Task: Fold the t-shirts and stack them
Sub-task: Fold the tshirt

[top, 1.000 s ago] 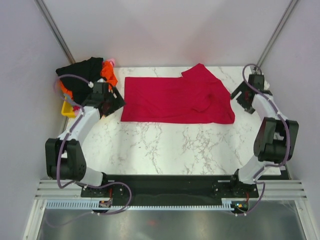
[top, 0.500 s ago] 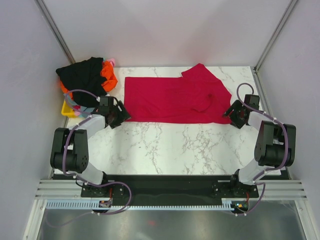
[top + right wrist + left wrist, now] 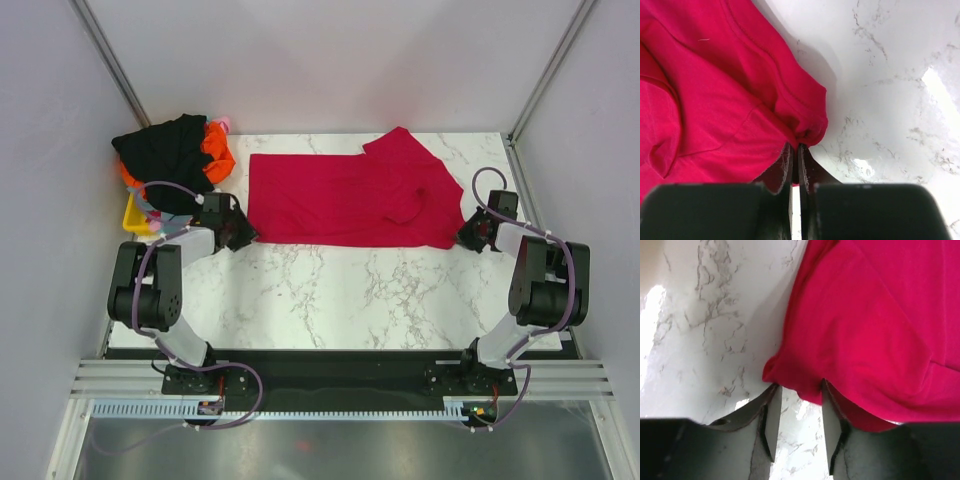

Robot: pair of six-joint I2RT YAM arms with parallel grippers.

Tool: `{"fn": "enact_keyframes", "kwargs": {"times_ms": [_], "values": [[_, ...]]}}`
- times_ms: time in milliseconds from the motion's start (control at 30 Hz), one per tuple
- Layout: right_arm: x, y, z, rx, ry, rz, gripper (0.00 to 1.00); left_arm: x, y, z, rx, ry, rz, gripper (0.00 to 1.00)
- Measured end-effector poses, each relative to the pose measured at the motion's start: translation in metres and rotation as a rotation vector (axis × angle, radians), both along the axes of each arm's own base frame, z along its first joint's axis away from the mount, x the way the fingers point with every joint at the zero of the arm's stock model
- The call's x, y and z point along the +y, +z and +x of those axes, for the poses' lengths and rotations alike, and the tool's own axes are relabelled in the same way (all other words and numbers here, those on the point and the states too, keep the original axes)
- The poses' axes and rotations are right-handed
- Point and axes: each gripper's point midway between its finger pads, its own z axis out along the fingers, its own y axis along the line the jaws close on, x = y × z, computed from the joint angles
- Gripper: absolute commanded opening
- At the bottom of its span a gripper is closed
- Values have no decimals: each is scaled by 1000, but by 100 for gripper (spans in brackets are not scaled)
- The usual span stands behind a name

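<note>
Shirt: the crimson t-shirt (image 3: 350, 200) lies spread across the far half of the bench (image 3: 330, 290), with a sleeve poking out at the far right and a rumpled fold over its right part.
Other shirts: a heap of black and orange shirts (image 3: 175, 150) sits in the far-left corner, just above a yellow bin (image 3: 135, 215).
Left hand: the left hand (image 3: 799, 427) is at the shirt's near-left corner with its fingers (image 3: 771, 420) apart. The hem dips into the gap but is not pinched.
Right hand: the right hand (image 3: 795, 155) is pressed together, pinching the near-right corner, and cloth bunches at the tips.
Step in hand: probably taking both near corners for the first fold.
Doing it well: the left hand should close on hem rather than bare bench. Then both corners should rise evenly, so the edge stays straight and the right-side rumple does not drag along.
Hard to make out: how many layers the right hand holds, how deep the hem sits between the left fingers, and what else lies in the heap.
</note>
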Motion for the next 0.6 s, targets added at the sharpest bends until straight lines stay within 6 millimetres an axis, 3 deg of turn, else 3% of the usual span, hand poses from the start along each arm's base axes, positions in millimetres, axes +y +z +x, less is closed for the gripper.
{"fn": "enact_keyframes", "kwargs": {"times_ms": [67, 200, 300, 500, 600], "values": [[0, 0, 0, 0, -2, 2, 0, 0, -2, 4, 5, 7, -4, 2], [-4, 0, -1, 8, -19, 7, 0, 0, -3, 14, 19, 9, -1, 2], [-17, 3, -9, 28, -68, 3, 0, 3, 12, 17, 2, 25, 13, 2], [-31, 24, -27, 23, -133, -38, 0, 9, 71, -3, -110, 48, 15, 2], [-30, 26, -40, 25, -143, -52, 0, 11, 71, -24, -122, 51, 11, 2]]}}
